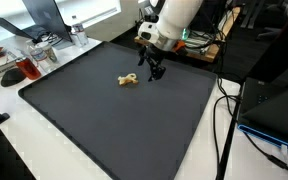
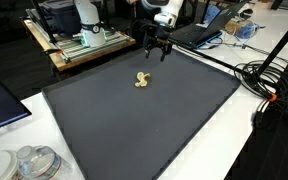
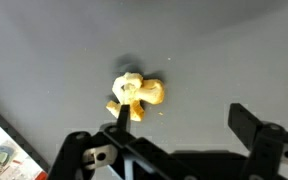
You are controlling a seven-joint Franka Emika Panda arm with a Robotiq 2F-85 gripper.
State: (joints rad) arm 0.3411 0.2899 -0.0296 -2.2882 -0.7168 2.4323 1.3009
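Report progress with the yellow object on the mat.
Done: the gripper hangs close over the gray mat, beside the yellow object. In hand: jaws open, the object off toward one finger in the wrist view. Left: nothing is gripped; the object lies on the mat, not yet lifted.

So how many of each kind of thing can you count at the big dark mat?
Dark mat: 1
Small yellow lump lying on the mat: 1
Tool, open, close beside the lump: 1
Total: 3
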